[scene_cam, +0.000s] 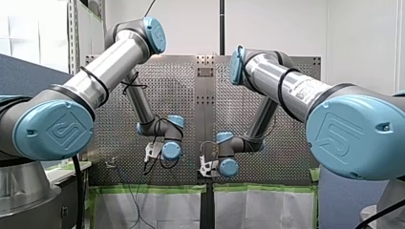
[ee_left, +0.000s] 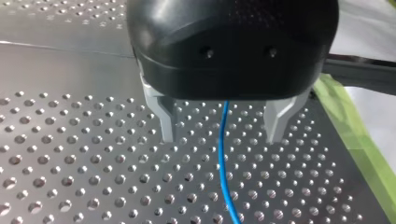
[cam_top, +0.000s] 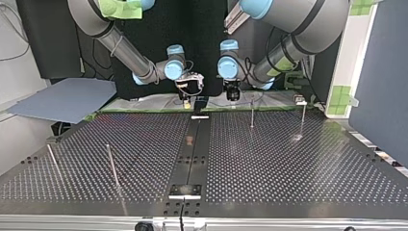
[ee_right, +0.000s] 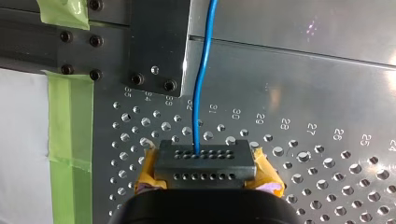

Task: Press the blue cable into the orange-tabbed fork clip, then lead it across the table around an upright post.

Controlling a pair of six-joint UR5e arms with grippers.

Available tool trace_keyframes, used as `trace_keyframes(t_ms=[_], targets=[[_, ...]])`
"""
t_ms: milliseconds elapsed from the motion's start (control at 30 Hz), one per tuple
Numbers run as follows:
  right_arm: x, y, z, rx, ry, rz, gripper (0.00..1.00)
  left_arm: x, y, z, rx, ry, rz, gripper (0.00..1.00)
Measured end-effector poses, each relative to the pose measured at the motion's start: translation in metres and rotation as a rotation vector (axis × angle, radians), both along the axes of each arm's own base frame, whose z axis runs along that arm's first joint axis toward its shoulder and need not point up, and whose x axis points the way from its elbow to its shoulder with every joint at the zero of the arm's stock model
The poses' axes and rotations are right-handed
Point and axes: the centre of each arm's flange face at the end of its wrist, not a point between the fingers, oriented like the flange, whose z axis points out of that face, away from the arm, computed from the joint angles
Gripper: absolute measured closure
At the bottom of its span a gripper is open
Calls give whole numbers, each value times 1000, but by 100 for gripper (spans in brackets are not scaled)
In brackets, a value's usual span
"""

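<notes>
While my right end effector (ee_right: 204, 163) looks clenched on the thin blue cable (ee_right: 201, 88), a judgement I make because the strand ends right at its dark perforated tip between the yellow pads (ee_right: 266, 175), my left end effector (ee_left: 222, 138) hangs released. Its two grey metal fingers (ee_left: 164, 119) stand well apart, and the cable runs down the gap between them, touching neither. Both end effectors sit low over the perforated metal counter (cam_top: 288, 159), at the edge nearest my arms, one on either side of the dark centre strip (cam_top: 192, 159).

What the coming move turns on is the cable's line. From my right end effector it runs straight ahead, away from the tip, past a dark bolted plate (ee_right: 159, 46). Under my left one its long axis lies along the way I look, square to the closing stroke, so a squeeze there should catch it cleanly.

I cannot pick out the orange-tabbed fork clip with certainty in any view, so I judge the pressing step not yet done. Of the thin upright metal posts, one (cam_top: 252, 113) stands near my left end effector and another (cam_top: 303, 118) stands beyond it at the top view's right. Two more stand well apart at that view's left. My left arm looks the nearer for the leading.
</notes>
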Motion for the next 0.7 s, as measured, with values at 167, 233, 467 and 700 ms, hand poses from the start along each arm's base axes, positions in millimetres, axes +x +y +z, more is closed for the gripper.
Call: trace_keyframes(t_ms=[167,233,467,700], targets=[[0,0,0,1,0,0,100,-1,-2,-1,12,11,-25,78],[0,0,0,1,1,1,100,-1,-3,-1,7,12,-31,82],[0,1,0,2,1,2,100,0,-2,1,1,17,-2,100],[2,2,0,2,2,5,100,0,2,2,17,22,40,100]])
